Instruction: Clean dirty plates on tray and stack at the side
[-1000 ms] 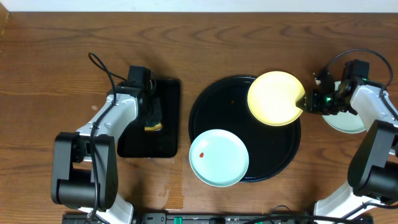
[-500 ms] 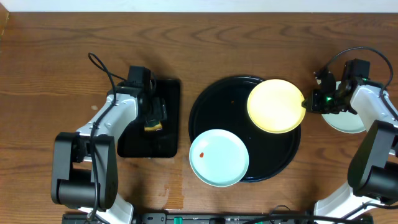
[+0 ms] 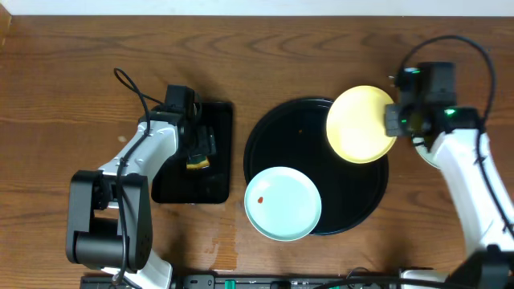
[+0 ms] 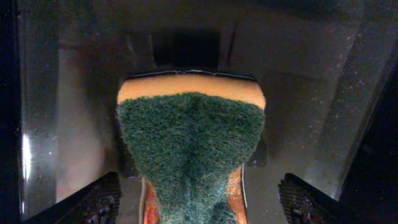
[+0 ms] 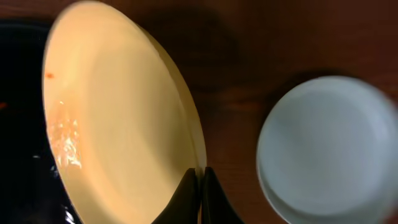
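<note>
Now that the right pincer [image 5: 200, 198], clamped on the yellow plate [image 3: 361, 124], has tilted it above the tray [image 3: 265, 140], scrubbing awaits the left pincer [image 3: 198, 144], open around the sponge [image 4: 190, 146].

The overhead view looks straight down on the whole counter [image 3: 72, 72]. Each wrist view sits close behind its hand, left facing the sponge [image 4: 189, 146], right sharing the yellow plate [image 5: 118, 118] with overhead.

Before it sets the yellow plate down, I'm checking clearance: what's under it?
The tray's right rim and bare wood. In the right wrist view, a pale plate lies apart. The rim directly beneath is hidden.
</note>
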